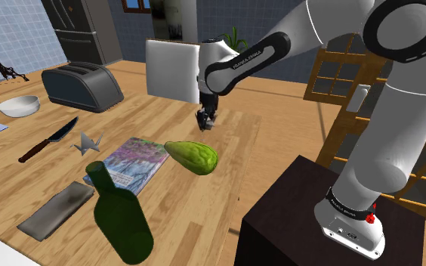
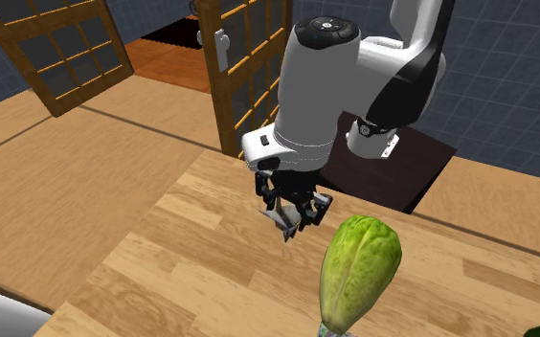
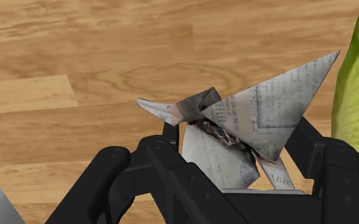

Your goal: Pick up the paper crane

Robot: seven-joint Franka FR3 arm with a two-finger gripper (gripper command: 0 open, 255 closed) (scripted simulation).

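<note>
The gripper (image 2: 295, 216) is clenched on a folded paper crane (image 3: 261, 111), holding it over the wooden table (image 2: 187, 263) just beside the green gourd (image 2: 357, 268). A second crane (image 1: 87, 141) lies well apart from the gourd.

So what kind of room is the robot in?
Most likely a kitchen. A toaster, a knife and a white bowl sit on the wooden table. A dark fridge stands behind them, by a blue-tiled wall. The fingers hold a paper crane.
</note>
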